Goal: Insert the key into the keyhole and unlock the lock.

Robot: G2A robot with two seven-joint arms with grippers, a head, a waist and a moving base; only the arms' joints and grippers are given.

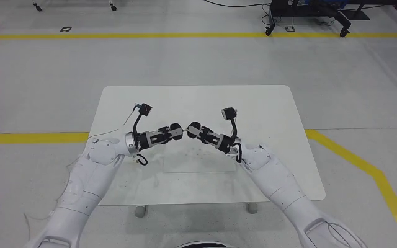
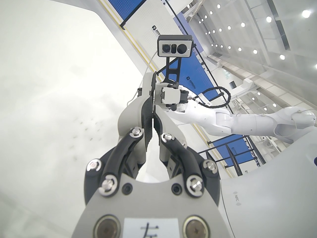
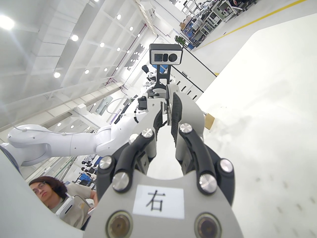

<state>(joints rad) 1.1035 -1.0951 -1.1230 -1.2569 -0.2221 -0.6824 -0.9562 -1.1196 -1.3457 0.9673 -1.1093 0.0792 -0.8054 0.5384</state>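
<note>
— Where do the arms stand?
— Both meet over the white table (image 1: 267,105), just left of centre in the top view. The left gripper (image 1: 180,131) and the right gripper (image 1: 192,129) are tip to tip, all but touching.
— Left grip?
— Clenched. Its ribbed pads (image 2: 148,115) press together; whether they pinch anything, I cannot tell.
— Right?
— Drawn in on a small pale metal piece (image 3: 169,110) lodged between its fingers (image 3: 176,111).
— Key or lock?
— Cannot tell which. It sits where the two tips meet, over the table.
</note>
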